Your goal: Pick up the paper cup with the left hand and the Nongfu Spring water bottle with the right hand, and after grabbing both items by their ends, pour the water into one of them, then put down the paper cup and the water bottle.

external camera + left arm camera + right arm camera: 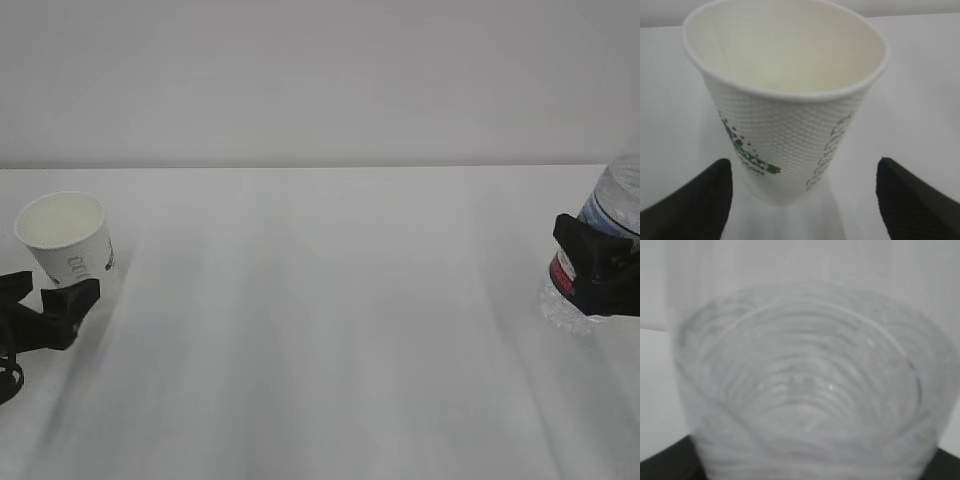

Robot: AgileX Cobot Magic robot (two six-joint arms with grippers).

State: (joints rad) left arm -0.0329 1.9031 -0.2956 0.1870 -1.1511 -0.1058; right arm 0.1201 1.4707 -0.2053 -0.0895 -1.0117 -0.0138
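Cup and bottle stand upright, far apart on the table (330,330)
Left wrist view shows left hand (802,200) spread, clear of cup (785,100); right hand (600,270) pinches bottle (615,215), mouth uppermost

A bare test setup here, looks like a lab or robot-recording station rather than any home or kitchen. A plain white counter (330,330) fills the lower two thirds of the exterior frame, and a blank pale grey wall (320,80) runs across the top, no decoration, no furniture. At the left and right edges black robot claws work over a paper cup (68,238) and a water bottle (612,215), just staged props on an otherwise featureless surface.
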